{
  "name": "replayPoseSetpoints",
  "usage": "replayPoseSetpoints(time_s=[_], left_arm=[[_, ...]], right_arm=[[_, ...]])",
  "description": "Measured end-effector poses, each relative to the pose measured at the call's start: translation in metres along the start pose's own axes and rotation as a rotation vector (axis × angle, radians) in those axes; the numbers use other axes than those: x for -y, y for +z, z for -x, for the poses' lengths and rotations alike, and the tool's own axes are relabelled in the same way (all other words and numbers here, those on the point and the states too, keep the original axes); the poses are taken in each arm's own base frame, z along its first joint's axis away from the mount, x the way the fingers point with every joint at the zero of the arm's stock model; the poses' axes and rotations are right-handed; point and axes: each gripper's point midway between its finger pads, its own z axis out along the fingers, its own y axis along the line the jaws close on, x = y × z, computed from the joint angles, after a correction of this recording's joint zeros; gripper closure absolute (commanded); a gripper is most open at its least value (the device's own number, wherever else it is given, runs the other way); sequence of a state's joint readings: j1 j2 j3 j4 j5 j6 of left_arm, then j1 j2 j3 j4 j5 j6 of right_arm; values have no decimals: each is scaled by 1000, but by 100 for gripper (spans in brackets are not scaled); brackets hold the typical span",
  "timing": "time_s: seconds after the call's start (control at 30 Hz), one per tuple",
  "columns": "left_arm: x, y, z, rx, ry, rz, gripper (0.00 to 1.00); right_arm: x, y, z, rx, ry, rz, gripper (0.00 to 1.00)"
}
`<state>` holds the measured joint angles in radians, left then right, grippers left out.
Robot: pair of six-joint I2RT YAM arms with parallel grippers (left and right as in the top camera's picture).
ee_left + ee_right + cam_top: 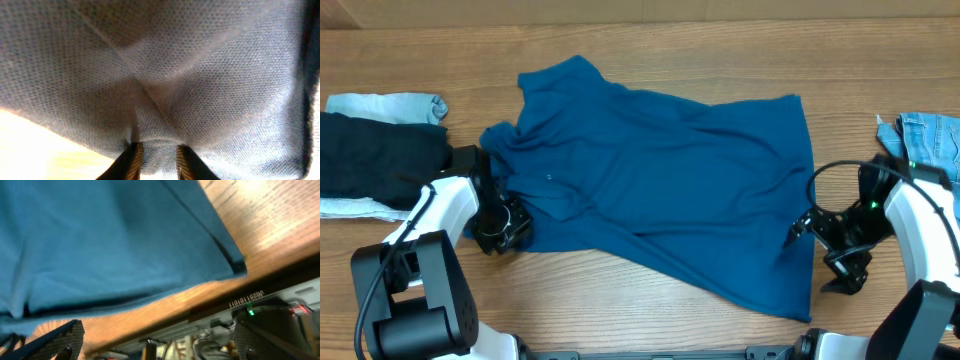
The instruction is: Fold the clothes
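Left claw (158, 161): tips showing on top of the polo (660, 190), whose pebbly knit fills that view. Fingers sit narrowly apart; clamped or not, cannot tell. Right claw (157, 332): spread wide, empty, just off the hem corner. Polo lies rumpled mid-table (650, 40), collar end left. Black garment (370, 160) far left, denim (932, 135) cut off right.
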<state>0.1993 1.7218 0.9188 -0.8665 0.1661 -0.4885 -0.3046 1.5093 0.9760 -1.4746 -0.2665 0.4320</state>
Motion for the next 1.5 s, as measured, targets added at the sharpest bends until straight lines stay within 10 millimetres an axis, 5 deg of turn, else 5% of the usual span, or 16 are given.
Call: replayPoseSetpoints(time_s=[0.1,0.27,0.4,0.47,0.57,0.8,1.17,1.23,1.33,1.5], left_arm=[[4,-1,0,-1,23,-20,50],[8,-1,0,-2,34,-45,47],[9,-1,0,-2,51,-49,46],[9,-1,0,-4,55,-51,46],[9,-1,-1,-4,59,-51,46],[9,-2,-1,-4,63,-52,46],[10,-2,-1,-5,77,-54,45],[10,-2,-1,-5,77,-54,45],[10,-2,-1,-5,78,-54,45],[10,-2,-1,-5,78,-55,44]], right_arm=[[9,21,-6,-48,13,-2,0],[8,24,-10,-69,129,8,0],[-12,28,31,89,115,102,0],[-7,35,36,114,125,86,0],[14,58,25,74,186,17,0],[34,74,26,104,268,-55,5],[37,86,1,-3,295,-35,5],[26,87,11,28,274,25,19],[17,86,19,49,263,71,62],[15,86,16,32,266,82,65]])
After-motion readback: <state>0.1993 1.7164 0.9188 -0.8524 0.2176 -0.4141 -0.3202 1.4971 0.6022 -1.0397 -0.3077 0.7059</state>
